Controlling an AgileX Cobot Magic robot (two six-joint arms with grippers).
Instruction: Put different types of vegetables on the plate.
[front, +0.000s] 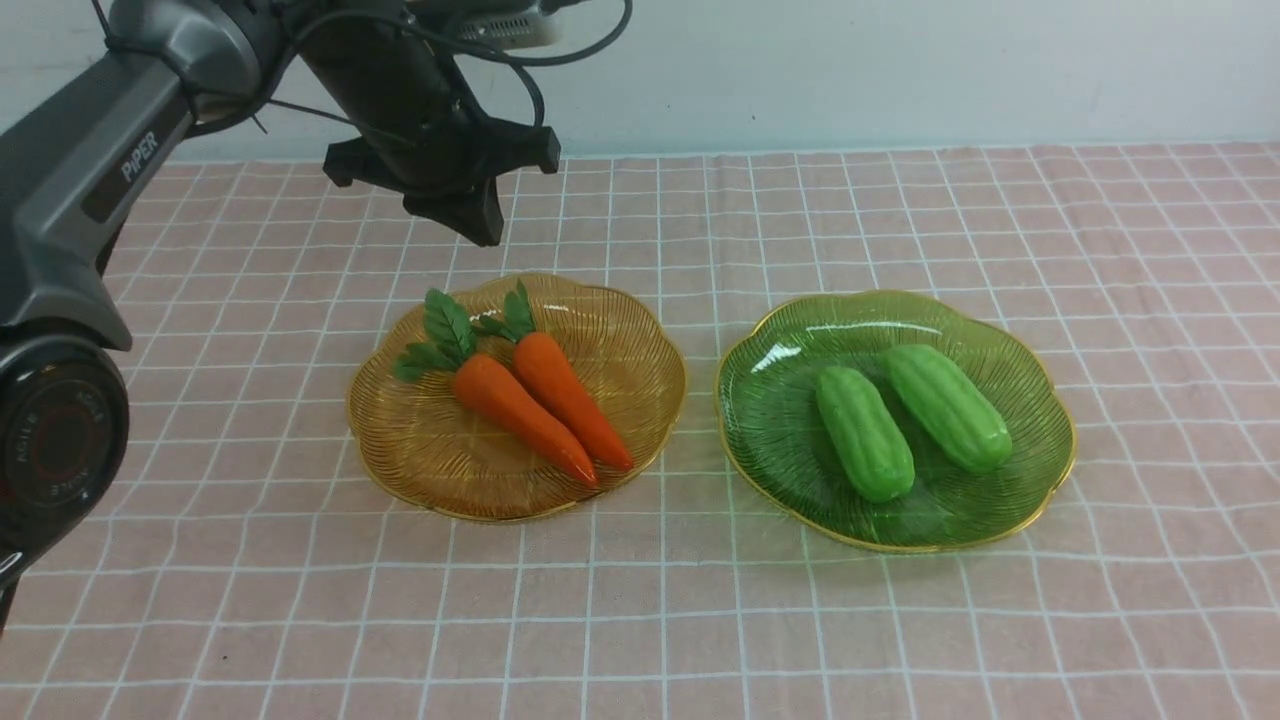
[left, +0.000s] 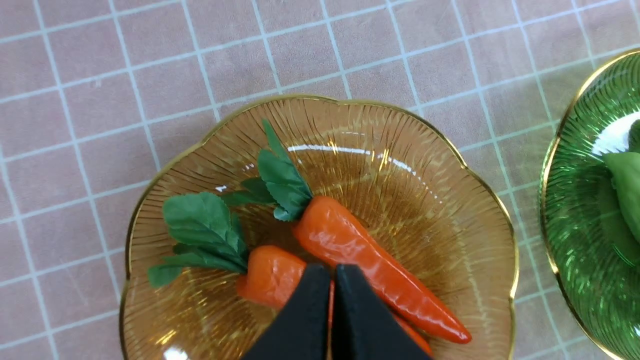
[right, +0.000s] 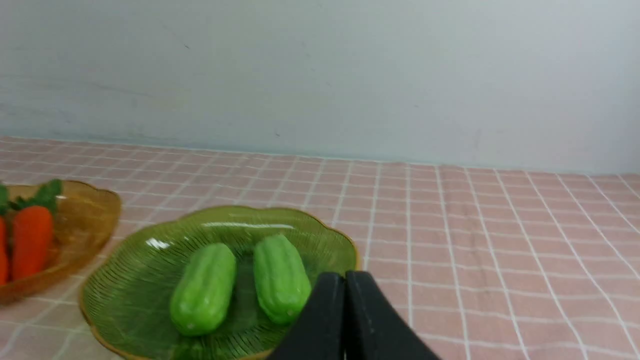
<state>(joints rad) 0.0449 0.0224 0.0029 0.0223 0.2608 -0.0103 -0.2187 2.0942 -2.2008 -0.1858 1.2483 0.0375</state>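
Two orange carrots lie side by side in the amber plate (front: 650, 345), which sits left of centre on the surface (front: 700, 620), a pink cloth with a white grid. The left carrot (front: 520, 410) and the right carrot (front: 572, 400) are glossy and tapered. Their pointed tips face near and right, and their dark green, serrated leaf tops fan out toward the far left. They run almost parallel and meet near the tips.

The green plate (front: 770, 450) stands just right of the amber one, the two rims apart. Both plates are ribbed glass with scalloped, gold-edged rims. In the green plate lie two stubby light green gourds, the left gourd (front: 864, 433) and the right gourd (front: 948, 407). They have blunt ends and shallow lengthwise ridges. They lie just beside each other, angled like the carrots. The right one lies slightly farther back.

The left gripper (front: 478, 222) hangs in the air above the far left rim of the amber plate. Its jaws are pressed together with nothing between them, and its wrist view looks down onto the carrots.

The right gripper (right: 345, 280) appears only in its own wrist view. It is near the near right side of the green plate, jaws likewise closed tight and holding nothing.
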